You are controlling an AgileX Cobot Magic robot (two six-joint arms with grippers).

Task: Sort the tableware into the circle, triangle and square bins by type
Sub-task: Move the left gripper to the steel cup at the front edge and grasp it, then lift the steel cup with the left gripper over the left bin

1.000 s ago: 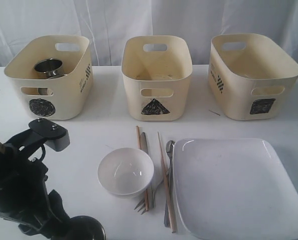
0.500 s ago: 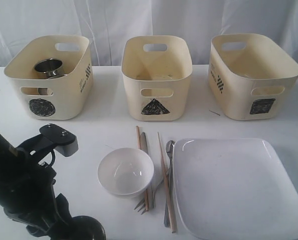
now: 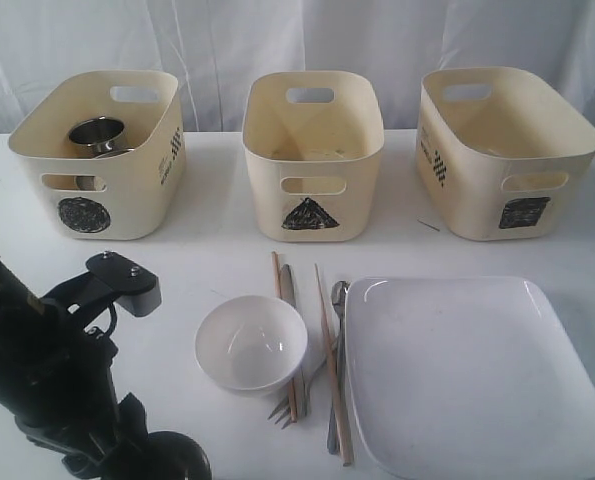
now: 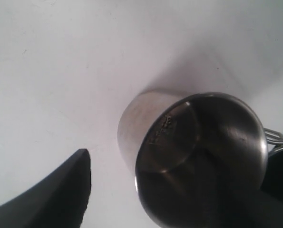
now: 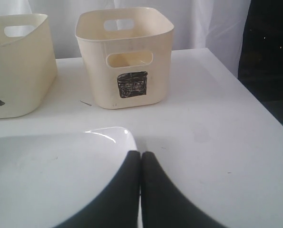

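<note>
A shiny steel mug (image 4: 193,156) stands on the white table, between the spread fingers of my left gripper (image 4: 184,152). One black finger (image 4: 60,190) is clear of the mug's wall, so the gripper is open. In the exterior view this mug (image 3: 172,458) is at the front left edge under the black arm. Another steel mug (image 3: 97,135) lies in the circle bin (image 3: 127,190). The triangle bin (image 3: 312,170) and square bin (image 3: 487,190) stand to its right. My right gripper (image 5: 141,154) is shut and empty, by a corner of the white square plate (image 5: 51,171).
A small white bowl (image 3: 250,342) sits front centre. Beside it lie wooden chopsticks (image 3: 332,370), a knife (image 3: 289,285), a spoon (image 3: 339,295) and a fork (image 3: 302,385). The large plate (image 3: 477,370) fills the front right. A white curtain hangs behind the bins.
My left arm has shifted a little to the right and toward the front over the mug. The mug, bowl, cutlery and plate have not moved.
</note>
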